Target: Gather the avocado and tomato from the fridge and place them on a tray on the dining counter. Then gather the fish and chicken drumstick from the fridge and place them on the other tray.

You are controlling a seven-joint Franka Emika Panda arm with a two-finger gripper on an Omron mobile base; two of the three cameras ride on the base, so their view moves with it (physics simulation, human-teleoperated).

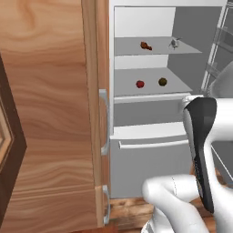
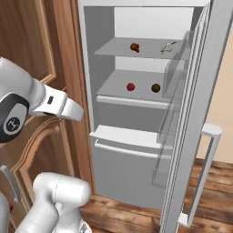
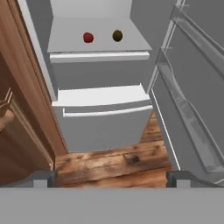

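The fridge [image 1: 150, 168] stands open in front of me. On its lower shelf lie a red tomato [image 1: 140, 83] [image 2: 130, 86] [image 3: 88, 37] and, to its right, a dark olive avocado [image 1: 162, 81] [image 2: 156, 87] [image 3: 117, 35]. One shelf up rest an orange-brown chicken drumstick [image 1: 145, 45] [image 2: 134, 47] and a small grey fish [image 1: 174, 43] [image 2: 168, 47]. In the hand view my gripper [image 3: 111, 178] is open, its fingertips [image 3: 43, 178] far apart with nothing between them. It hangs back from the fridge and looks at the lower drawer.
A tall wooden cabinet [image 1: 45, 113] flanks the fridge on the left. The fridge door [image 2: 200, 100] stands swung out on the right, with clear door bins [image 3: 192, 109]. The lower drawer's bar handle [image 1: 152, 144] juts forward. Below lies a wood-plank floor [image 3: 113, 162].
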